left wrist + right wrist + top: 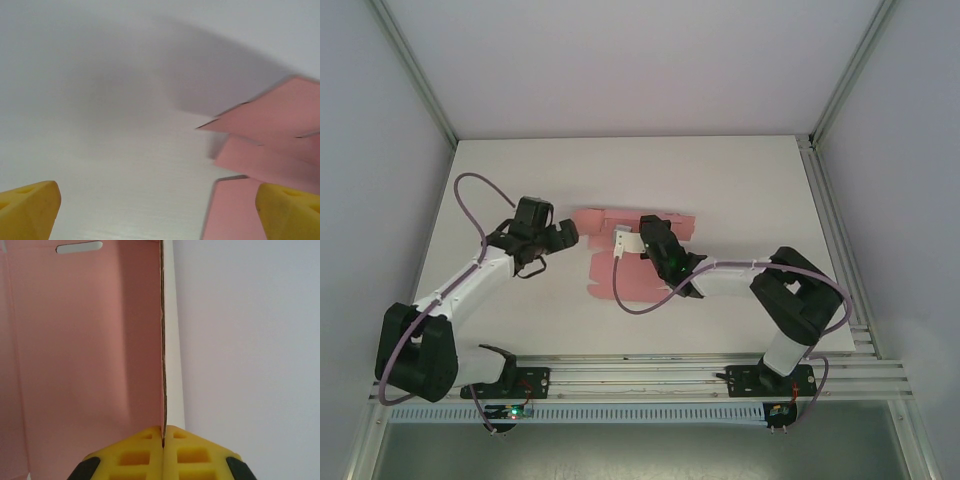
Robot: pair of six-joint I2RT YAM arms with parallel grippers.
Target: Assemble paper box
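**Pinching one raised panel of the pink card**

My right gripper (163, 432) has its yellow fingers (135, 457) pressed together on the thin edge of a standing panel of the paper box (90, 350), plain pink with one slot (79, 247) near the top. Seen from above, the sheet lies mid-table (740, 180) between the arms. My left gripper (160, 220) holds nothing, fingers spread wide just beside the card's left flaps. I cannot tell whether one finger touches the card.
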